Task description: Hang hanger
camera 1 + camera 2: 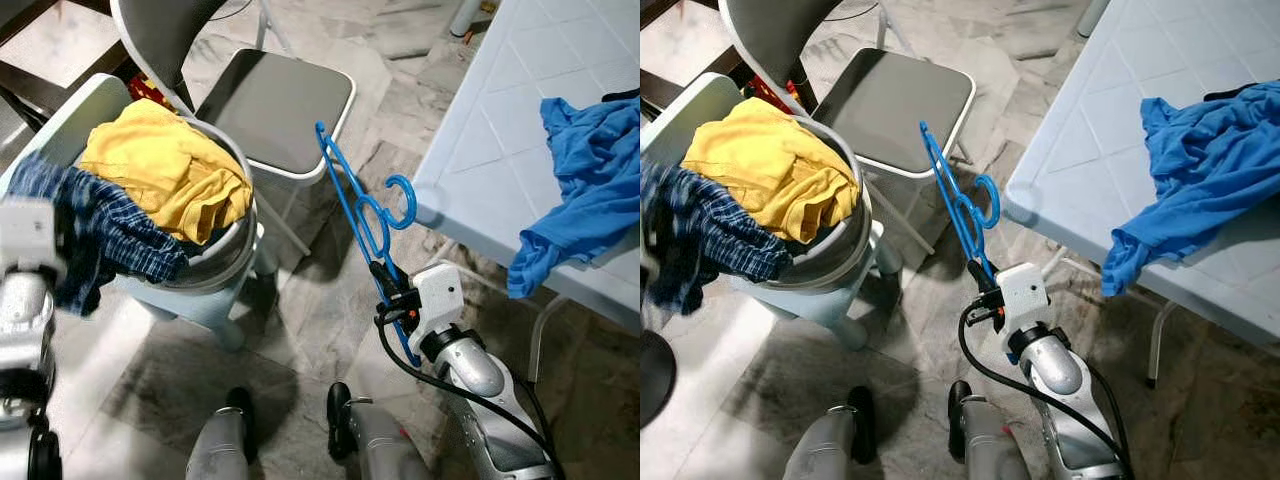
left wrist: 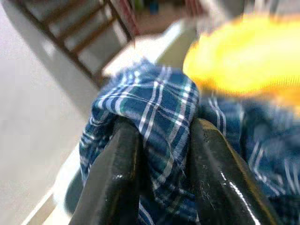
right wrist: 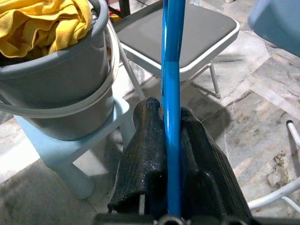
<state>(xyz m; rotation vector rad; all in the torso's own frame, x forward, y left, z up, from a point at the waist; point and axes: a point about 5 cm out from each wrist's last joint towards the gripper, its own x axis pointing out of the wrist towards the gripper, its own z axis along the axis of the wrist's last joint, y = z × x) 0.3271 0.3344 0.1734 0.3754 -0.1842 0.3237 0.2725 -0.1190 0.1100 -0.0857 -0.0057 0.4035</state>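
A blue plastic hanger (image 1: 362,215) stands tilted in the air between the bucket and the table, its hook (image 1: 402,200) pointing toward the table edge. My right gripper (image 1: 392,292) is shut on its lower bar; in the right wrist view the bar (image 3: 171,93) runs between the black fingers (image 3: 145,154). My left gripper (image 2: 161,140) is shut on a blue plaid cloth (image 2: 154,108), which hangs over the rim of the grey bucket (image 1: 225,250). A yellow garment (image 1: 170,165) fills the bucket's top.
The bucket sits on a pale blue stool (image 1: 200,305). A grey folding chair (image 1: 275,105) stands behind it. A white table (image 1: 500,110) at the right carries a blue shirt (image 1: 580,170) draped over its edge. My feet (image 1: 340,405) are on marble floor.
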